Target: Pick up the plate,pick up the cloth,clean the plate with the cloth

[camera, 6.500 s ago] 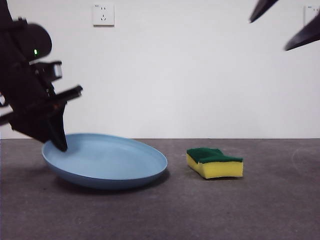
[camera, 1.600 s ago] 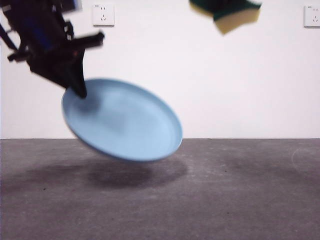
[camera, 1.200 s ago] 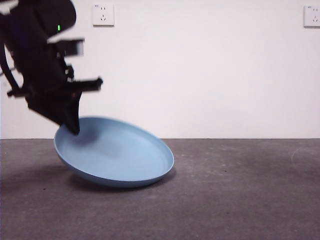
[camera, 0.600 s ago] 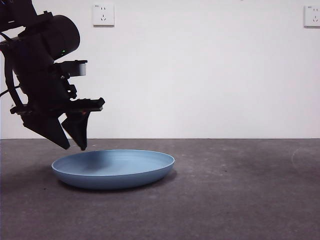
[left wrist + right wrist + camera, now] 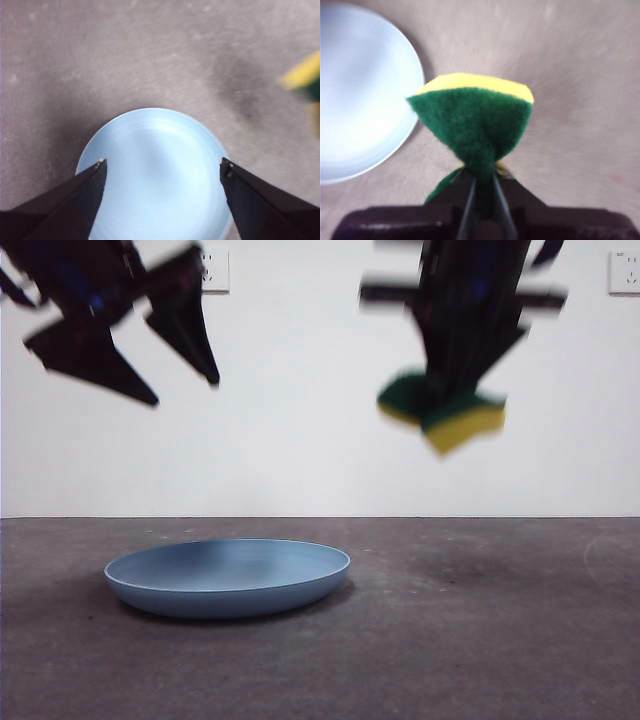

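The plate (image 5: 228, 577) lies flat on the gray tabletop (image 5: 480, 640) now, and nothing holds it. The left pincer (image 5: 165, 360) has let go. Its two black jaws are spread wide and empty, and it hangs high above the plate. From the left wrist camera the plate (image 5: 157, 175) sits right below, between the open jaws.

The right pincer (image 5: 481, 185) is squeezed tight on the sponge (image 5: 475, 125). It pinches the sponge so hard that it folds, green side out. From the front, the sponge (image 5: 442, 410) hangs in the air, up high and off to the side of the plate, not touching it.

Half a second ago the left pincer was low, just over the plate's rim, and the sponge was out of sight. Now that pincer has gone up and the sponge has come back into view. Earlier the plate was held up, tilted in the air.

So it looks like the wiping is over and the plate has been put back down. The sponge is probably next to be set down.
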